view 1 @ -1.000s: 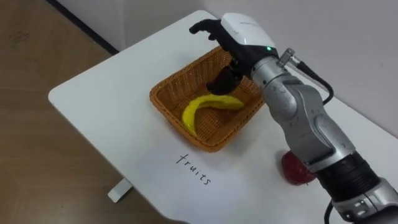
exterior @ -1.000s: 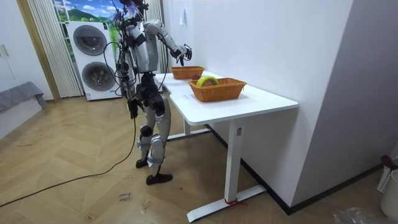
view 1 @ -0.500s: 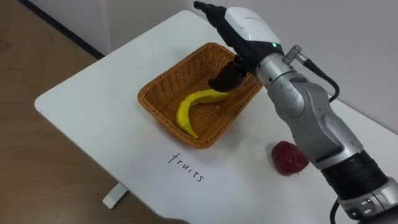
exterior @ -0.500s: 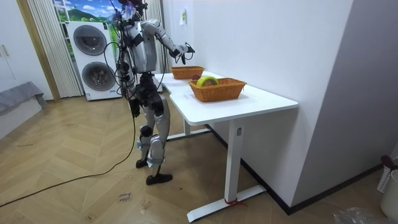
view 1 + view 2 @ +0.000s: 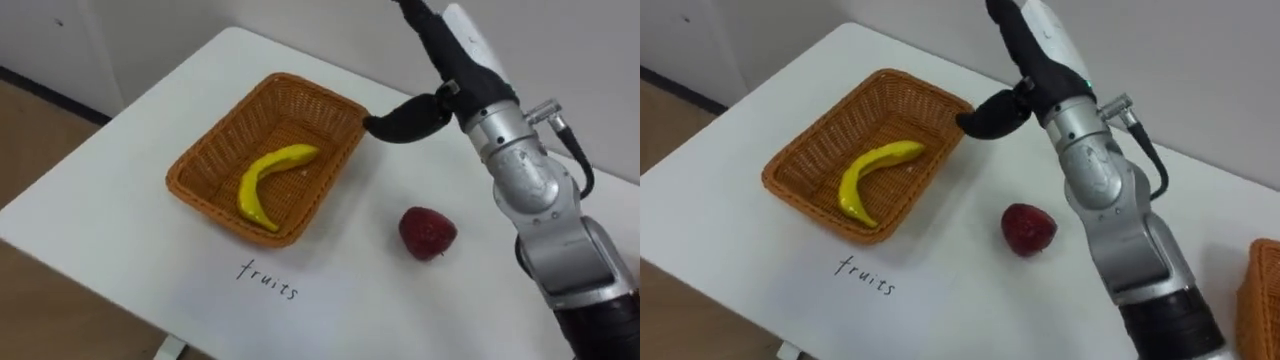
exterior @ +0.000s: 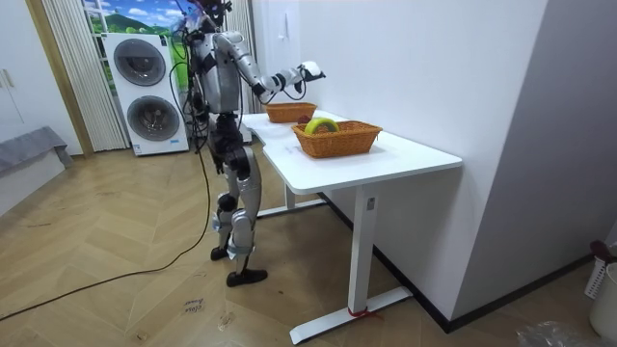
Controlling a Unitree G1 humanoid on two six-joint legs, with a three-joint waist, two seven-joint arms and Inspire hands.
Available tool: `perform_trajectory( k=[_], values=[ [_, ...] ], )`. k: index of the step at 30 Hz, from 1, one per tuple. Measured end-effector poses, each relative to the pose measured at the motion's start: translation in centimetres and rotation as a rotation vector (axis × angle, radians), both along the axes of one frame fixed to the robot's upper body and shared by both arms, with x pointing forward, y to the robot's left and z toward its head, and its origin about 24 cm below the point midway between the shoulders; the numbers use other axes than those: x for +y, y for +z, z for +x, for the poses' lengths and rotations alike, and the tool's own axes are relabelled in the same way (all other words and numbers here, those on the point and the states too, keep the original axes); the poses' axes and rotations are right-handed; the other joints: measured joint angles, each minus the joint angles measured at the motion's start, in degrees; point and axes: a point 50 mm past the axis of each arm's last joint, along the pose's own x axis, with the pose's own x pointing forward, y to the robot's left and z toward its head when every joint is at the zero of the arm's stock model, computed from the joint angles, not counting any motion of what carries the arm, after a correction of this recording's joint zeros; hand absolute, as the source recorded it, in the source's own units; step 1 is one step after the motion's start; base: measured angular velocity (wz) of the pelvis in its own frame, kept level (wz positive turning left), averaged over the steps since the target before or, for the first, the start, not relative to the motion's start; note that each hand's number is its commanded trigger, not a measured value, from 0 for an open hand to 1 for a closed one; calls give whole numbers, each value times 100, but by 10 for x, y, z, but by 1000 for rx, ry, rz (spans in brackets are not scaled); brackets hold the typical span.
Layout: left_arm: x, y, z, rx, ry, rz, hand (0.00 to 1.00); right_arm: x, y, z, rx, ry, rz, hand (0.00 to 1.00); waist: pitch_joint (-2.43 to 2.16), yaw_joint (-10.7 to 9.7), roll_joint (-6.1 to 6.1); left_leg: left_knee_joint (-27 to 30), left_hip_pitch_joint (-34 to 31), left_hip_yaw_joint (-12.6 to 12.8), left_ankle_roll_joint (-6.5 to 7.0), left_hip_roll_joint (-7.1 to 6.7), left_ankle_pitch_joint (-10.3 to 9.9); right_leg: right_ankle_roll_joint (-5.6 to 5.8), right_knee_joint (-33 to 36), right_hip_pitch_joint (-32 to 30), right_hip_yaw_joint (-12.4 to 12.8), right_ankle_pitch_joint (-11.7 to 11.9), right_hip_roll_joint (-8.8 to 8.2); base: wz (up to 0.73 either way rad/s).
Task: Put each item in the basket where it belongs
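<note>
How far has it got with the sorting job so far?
Done: the banana lies inside the basket marked for fruit. In hand: nothing; the right hand is raised above that basket's far corner, open and empty. Left: the red fruit, likely a strawberry, sits on the table beside the basket, not in it. A second basket shows further right; its contents are out of sight.

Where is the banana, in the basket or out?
In. The banana lies on the woven bottom of the basket, rim all around it. The red fruit sits outside on the table.
</note>
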Motion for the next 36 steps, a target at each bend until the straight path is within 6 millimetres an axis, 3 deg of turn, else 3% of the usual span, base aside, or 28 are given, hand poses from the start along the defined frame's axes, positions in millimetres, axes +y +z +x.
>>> perform_trajectory(
  k=[3,5,7,12,17,19,21,25,29,32,36],
  values=[
    [-5,-3,-2,13,4,-11,0,-7,-4,-3,15,-39,108,0,-26,-139,167,-58,51,44,26,12,-17,0,68,-11,57,0,14,-8],
    [-8,-3,-3,22,-7,-10,0,-5,-4,-2,19,-40,207,0,-85,-286,287,-102,89,137,26,29,-17,-1,84,-30,98,1,29,-17],
    [-8,-3,-4,23,-2,-5,0,-4,-5,-4,18,-43,267,0,-101,-352,310,-97,103,154,25,42,-16,-1,98,-27,117,1,43,-5],
    [-13,-4,0,8,-32,-16,0,0,-22,-14,78,-40,425,0,-96,-449,287,-87,186,295,24,61,-17,-10,92,10,220,6,67,-10],
    [-17,-4,8,-16,-37,-26,0,-1,-51,-26,191,-57,519,0,-56,-454,353,-111,200,329,23,86,-24,-25,72,13,215,36,88,-2],
    [-23,-5,11,-30,-12,-53,0,-4,-70,-32,262,-90,544,0,-20,-442,424,-110,194,331,22,89,-25,-28,75,5,216,38,92,0],
    [-28,-6,10,-29,-8,-69,0,-5,-75,-34,283,-102,547,0,2,-444,475,-111,177,338,19,90,-27,-35,77,-15,214,42,92,-3],
    [-30,-7,6,-19,-17,-76,0,-3,-77,-35,293,-96,558,0,-67,-446,611,-105,78,325,11,99,-26,-39,81,-126,199,44,103,0],
    [-28,-7,2,-14,-24,-70,0,7,-82,-38,329,-57,574,0,-82,-462,556,-104,78,322,12,98,-25,-38,51,-113,189,44,103,0],
    [-24,-6,2,-21,-26,-58,0,16,-102,-47,425,-21,600,0,-134,-450,443,-105,94,313,13,92,-25,-36,-3,-75,173,45,99,2],
    [-23,-5,1,-26,-26,-51,0,17,-123,-51,504,-40,589,0,-110,-446,396,-105,96,322,13,89,-25,-29,-25,-59,186,52,99,0]
  ],
)
